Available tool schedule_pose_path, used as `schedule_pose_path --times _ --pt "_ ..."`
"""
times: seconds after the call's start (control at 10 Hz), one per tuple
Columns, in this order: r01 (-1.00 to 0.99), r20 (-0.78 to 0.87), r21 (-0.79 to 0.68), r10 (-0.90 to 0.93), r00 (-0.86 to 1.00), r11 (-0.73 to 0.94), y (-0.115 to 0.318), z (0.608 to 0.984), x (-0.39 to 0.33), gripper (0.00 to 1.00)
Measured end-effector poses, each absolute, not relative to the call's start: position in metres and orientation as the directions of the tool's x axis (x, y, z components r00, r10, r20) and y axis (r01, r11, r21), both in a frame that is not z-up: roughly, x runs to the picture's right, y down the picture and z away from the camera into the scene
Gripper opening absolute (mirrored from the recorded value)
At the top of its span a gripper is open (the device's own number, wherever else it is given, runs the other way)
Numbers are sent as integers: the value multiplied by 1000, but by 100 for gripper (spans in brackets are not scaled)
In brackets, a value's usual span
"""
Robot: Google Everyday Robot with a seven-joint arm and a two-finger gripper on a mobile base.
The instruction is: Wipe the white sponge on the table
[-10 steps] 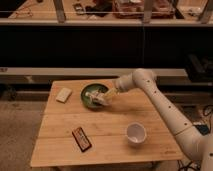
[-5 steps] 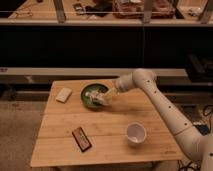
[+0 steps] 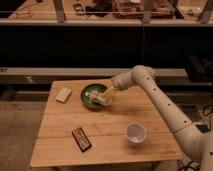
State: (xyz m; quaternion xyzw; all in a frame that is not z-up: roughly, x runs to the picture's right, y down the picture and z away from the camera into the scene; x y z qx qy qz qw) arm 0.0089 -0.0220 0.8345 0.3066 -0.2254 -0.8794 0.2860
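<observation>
Gripper [image 3: 107, 95] is held unmoved at the green bowl [image 3: 86, 94], open; white sponge [image 3: 63, 94] is left untouched near the far-left bench [image 3: 100, 146] corner.

Smooth white arm [image 3: 165, 106] of rounded segments and bulbous joints, pale tool [image 3: 106, 94] at its tip over the green bowl [image 3: 85, 98].

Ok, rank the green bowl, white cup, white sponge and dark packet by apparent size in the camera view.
1. green bowl, with the gripper over it.
2. white cup.
3. dark packet.
4. white sponge.
</observation>
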Motion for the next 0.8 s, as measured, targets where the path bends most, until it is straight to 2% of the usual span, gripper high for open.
schedule_pose_path --times 0.2,0.4,0.5,0.8 --pt "125 -551 539 -461 -695 -833 -27 774 -50 80" --pt "-40 -641 505 -344 -686 -862 -18 736 -82 80" --pt "-97 -672 489 -304 -676 -867 -15 722 -93 80" --pt "-100 -673 488 -301 -675 -867 -14 721 -91 80"
